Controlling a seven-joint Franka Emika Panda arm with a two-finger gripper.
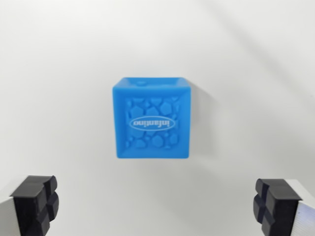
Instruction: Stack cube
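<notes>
Gripper (156, 206) jaws wide apart, holding nothing — blue cube (152, 118) sits on the white table (59, 73), centred between the pads but further up the view. Advance until pads straddle its flat side faces, descend square, then close — no second cube visible.

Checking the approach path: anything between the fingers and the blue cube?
Nothing. In the wrist view, only bare white surface lies between the open gripper and the blue cube; both fingers sit apart from it.
</notes>
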